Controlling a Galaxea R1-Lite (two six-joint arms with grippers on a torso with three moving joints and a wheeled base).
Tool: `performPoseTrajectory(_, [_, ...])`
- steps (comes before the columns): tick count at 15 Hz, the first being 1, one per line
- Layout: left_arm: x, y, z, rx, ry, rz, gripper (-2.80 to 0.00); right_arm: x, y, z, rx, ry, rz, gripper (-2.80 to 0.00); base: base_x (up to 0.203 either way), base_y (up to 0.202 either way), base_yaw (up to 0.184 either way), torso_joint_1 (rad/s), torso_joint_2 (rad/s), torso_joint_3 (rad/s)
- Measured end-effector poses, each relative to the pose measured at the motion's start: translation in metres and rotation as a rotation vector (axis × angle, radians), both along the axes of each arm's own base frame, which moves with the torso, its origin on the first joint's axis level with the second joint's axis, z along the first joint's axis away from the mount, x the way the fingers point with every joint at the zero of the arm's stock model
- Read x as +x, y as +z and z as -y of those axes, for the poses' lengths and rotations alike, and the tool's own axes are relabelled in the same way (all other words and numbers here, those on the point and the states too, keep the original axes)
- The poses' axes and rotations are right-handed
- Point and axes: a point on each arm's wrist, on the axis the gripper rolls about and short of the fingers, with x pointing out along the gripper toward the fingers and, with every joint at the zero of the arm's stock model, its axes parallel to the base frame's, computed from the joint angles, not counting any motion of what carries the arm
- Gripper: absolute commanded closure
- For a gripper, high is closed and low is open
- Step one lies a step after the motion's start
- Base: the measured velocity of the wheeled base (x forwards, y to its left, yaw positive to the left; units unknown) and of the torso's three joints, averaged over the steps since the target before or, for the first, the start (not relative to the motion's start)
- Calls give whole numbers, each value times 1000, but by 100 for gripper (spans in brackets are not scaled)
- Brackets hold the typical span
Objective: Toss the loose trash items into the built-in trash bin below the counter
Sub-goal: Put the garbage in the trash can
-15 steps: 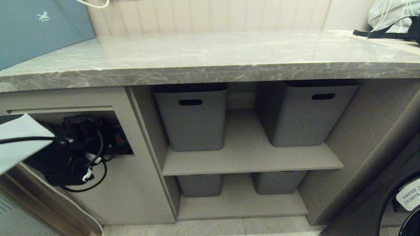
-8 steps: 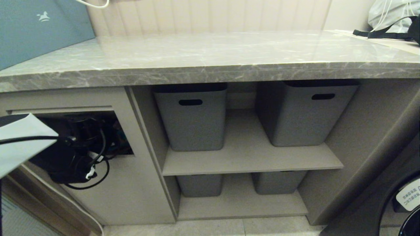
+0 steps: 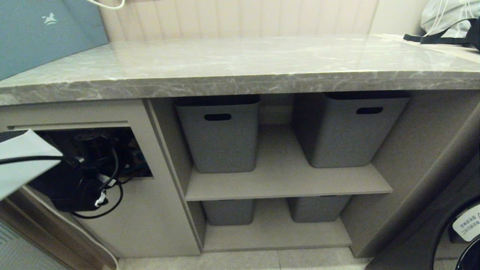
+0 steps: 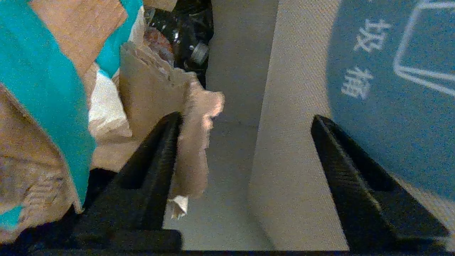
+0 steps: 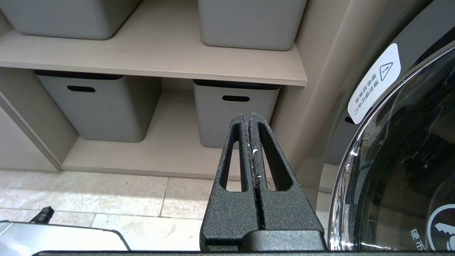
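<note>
My left arm (image 3: 75,187) reaches into the opening of the built-in trash bin (image 3: 123,210), under the counter (image 3: 240,60) at the left. In the left wrist view the left gripper (image 4: 245,119) is open wide. A torn brown cardboard piece (image 4: 193,142) leans loose against one finger (image 4: 156,160). Beside it hangs the turquoise card with its brown back (image 4: 42,89). The bin's flap with the blue oval icon (image 4: 391,89) lies behind the other finger (image 4: 341,160). My right gripper (image 5: 247,117) is shut and empty, parked low near the floor.
A blue-grey bag with a horse logo (image 3: 41,33) stands on the counter's left end, and a pale bag with black straps (image 3: 446,18) at the far right. Grey tubs (image 3: 219,135) (image 3: 345,131) fill the open shelves. A washing machine door (image 5: 408,160) is beside the right gripper.
In the head view my left wrist stays in the bin's opening; the dark parts inside it look slightly rearranged. Nothing else has moved.
</note>
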Motion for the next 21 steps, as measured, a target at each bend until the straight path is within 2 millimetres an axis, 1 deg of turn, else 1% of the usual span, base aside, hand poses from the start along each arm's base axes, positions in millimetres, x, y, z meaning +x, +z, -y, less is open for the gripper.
performPoseTrajectory(3, [-13, 5, -5, 10, 15, -11, -280, 0, 0, 0, 0, 0, 0, 0, 0, 0, 0, 0, 0, 0])
performPoseTrajectory(6, [-30, 7, -5, 29, 20, -41, -280, 0, 0, 0, 0, 0, 0, 0, 0, 0, 0, 0, 0, 0])
performPoseTrajectory(9, [-53, 4, -6, 41, 26, -93, -280, 0, 0, 0, 0, 1, 0, 0, 0, 0, 0, 0, 0, 0])
performPoseTrajectory(11, [-64, 4, -9, 43, 45, -106, -280, 0, 0, 0, 0, 0, 0, 0, 0, 0, 0, 0, 0, 0])
performPoseTrajectory(13, [-71, 7, -13, 54, 64, -109, -280, 0, 0, 0, 0, 0, 0, 0, 0, 0, 0, 0, 0, 0])
performPoseTrajectory(17, [-77, 14, -16, 65, 75, -99, -280, 0, 0, 0, 0, 0, 0, 0, 0, 0, 0, 0, 0, 0])
performPoseTrajectory(20, [-83, 14, -18, 90, 79, -118, -280, 0, 0, 0, 0, 0, 0, 0, 0, 0, 0, 0, 0, 0])
performPoseTrajectory(21, [-90, 13, -17, 108, 75, -136, -280, 0, 0, 0, 0, 0, -1, 0, 0, 0, 0, 0, 0, 0])
